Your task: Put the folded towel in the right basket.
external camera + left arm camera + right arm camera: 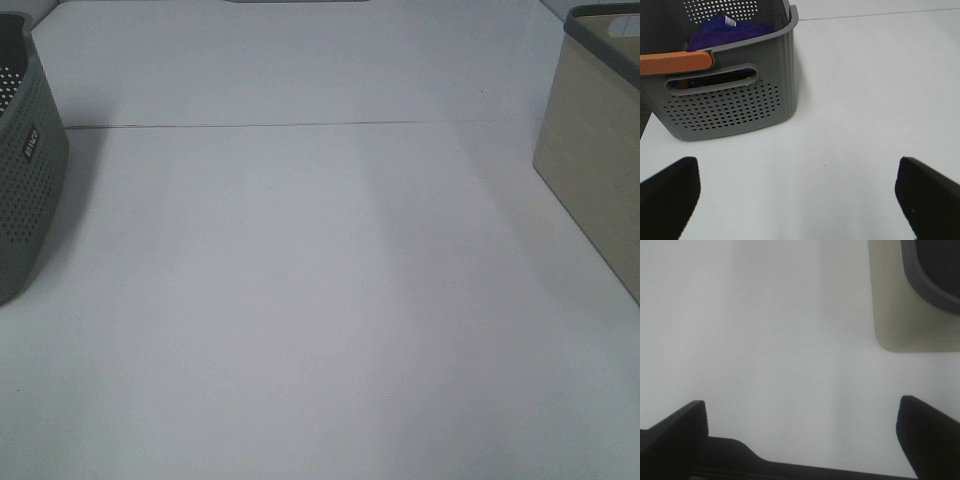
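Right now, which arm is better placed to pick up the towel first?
Left. Its open gripper faces the grey basket holding the purple towel; the right gripper sees only the beige basket.

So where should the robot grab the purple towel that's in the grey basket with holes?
Probably from above, through the open top of the grey perforated plastic basket. The crumpled purple cloth towel lies down inside, walled on all sides, with an orange handle crossing the near rim. The left gripper, its fingers wide apart, could pinch the raised fold near the white tag.
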You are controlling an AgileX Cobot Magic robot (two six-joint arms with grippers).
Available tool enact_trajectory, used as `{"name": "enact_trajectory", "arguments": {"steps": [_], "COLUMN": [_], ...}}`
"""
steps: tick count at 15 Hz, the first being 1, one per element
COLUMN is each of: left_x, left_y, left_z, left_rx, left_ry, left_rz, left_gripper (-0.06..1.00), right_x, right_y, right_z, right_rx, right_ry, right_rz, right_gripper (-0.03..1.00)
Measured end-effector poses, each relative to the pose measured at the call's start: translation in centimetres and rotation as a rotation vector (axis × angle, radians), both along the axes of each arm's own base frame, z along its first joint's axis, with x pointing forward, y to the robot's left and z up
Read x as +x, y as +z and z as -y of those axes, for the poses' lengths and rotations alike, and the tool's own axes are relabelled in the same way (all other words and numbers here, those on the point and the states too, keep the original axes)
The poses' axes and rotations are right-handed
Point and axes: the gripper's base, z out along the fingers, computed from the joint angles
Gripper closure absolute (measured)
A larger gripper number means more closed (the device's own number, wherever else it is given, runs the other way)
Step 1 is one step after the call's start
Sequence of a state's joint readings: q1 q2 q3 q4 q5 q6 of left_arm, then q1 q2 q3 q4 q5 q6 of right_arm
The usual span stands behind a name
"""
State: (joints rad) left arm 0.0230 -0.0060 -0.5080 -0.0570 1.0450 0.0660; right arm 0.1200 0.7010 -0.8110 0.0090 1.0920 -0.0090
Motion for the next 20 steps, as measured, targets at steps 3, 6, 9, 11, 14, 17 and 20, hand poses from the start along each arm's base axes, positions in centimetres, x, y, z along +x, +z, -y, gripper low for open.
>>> {"name": "enact_trajectory", "arguments": {"steps": [3, 6, 9, 11, 14, 17, 20], "left_x": [0.0, 0.0, 0.0, 0.0, 0.0, 0.0, 0.0], "left_y": [0.0, 0.0, 0.0, 0.0, 0.0, 0.0, 0.0], "left_z": [0.0, 0.0, 0.0, 0.0, 0.0, 0.0, 0.0], "left_rx": [0.000, 0.000, 0.000, 0.000, 0.000, 0.000, 0.000], "left_ry": [0.000, 0.000, 0.000, 0.000, 0.000, 0.000, 0.000], "left_rz": [0.000, 0.000, 0.000, 0.000, 0.000, 0.000, 0.000], "left_gripper": [-0.05, -0.05, -0.05, -0.05, -0.05, -0.05, -0.05], "right_x": [-5.3, -8.3, -10.9, -10.9, -10.9, -10.9, -10.9], "right_y": [-3.7, -6.4, -7.3, -7.3, -7.3, -7.3, -7.3], "right_z": [0.7, 1.1, 1.4, 1.4, 1.4, 1.4, 1.4], "right_rx": [0.002, 0.004, 0.005, 0.005, 0.006, 0.006, -0.005], "right_ry": [-0.001, 0.008, 0.021, 0.021, 0.020, 0.020, -0.041], "right_rz": [0.096, 0.197, 0.337, 0.338, 0.338, 0.338, 0.338], "right_gripper": [-0.02, -0.02, -0.01, -0.01, -0.01, -0.01, -0.01]}}
